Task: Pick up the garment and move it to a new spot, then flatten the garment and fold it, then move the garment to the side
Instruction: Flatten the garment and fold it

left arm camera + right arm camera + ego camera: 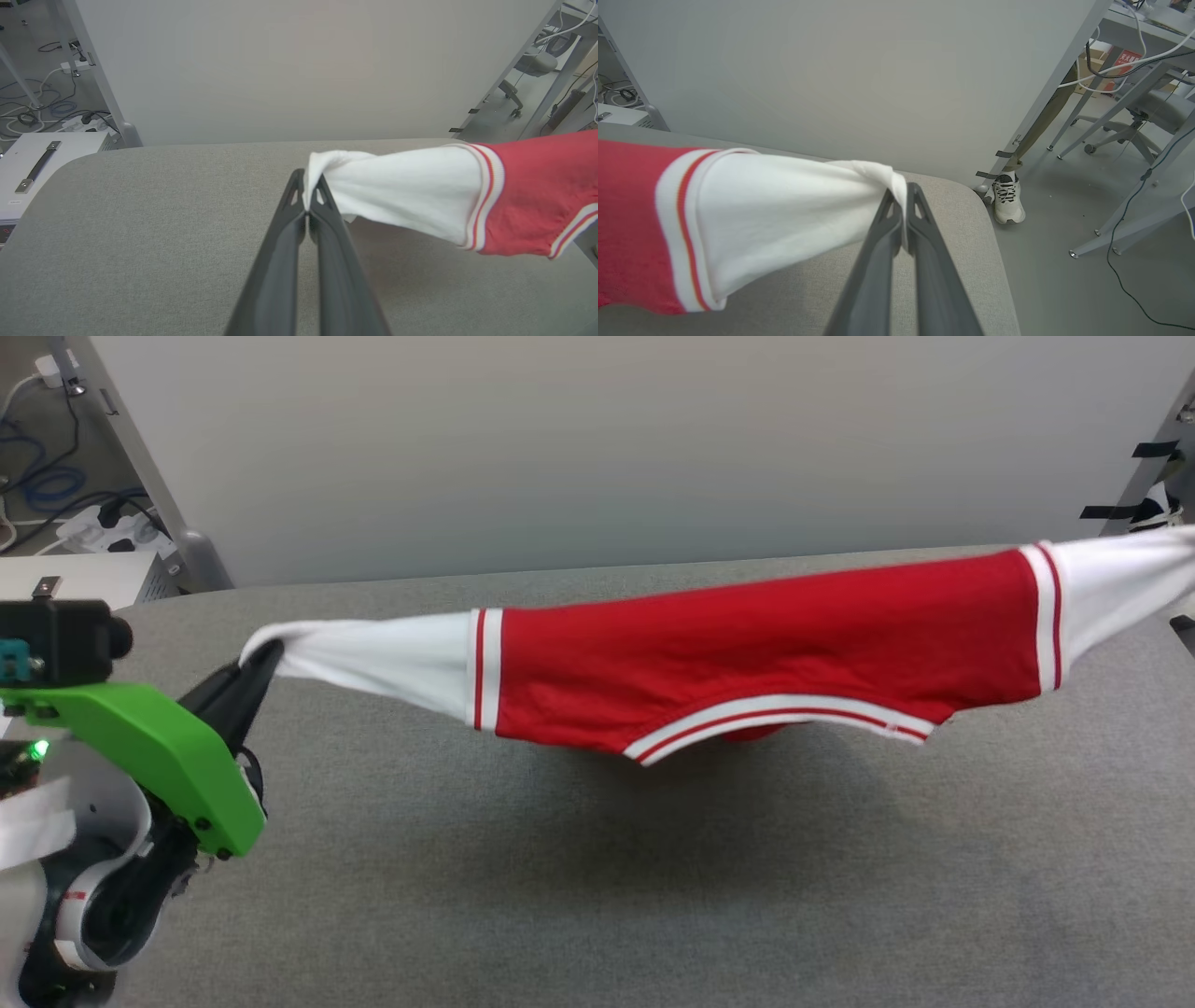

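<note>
The garment (747,644), a red shirt with white sleeves and striped trim, hangs stretched in the air above the grey table (560,896). My left gripper (264,660) is shut on the tip of its left white sleeve (402,186). In the left wrist view the left gripper (307,179) pinches that cloth between its dark fingers. My right gripper (903,193) is shut on the tip of the other white sleeve (784,210), which runs off the head view's right edge (1120,579). The shirt's striped neckline (775,714) is held well above the table; the print is hidden.
A pale partition wall (607,448) stands behind the table. Cables and a power strip (103,527) lie on the floor at the far left, beside a white box (46,163). A person's shoe (1007,201) and chair legs (1125,135) are past the table's right corner.
</note>
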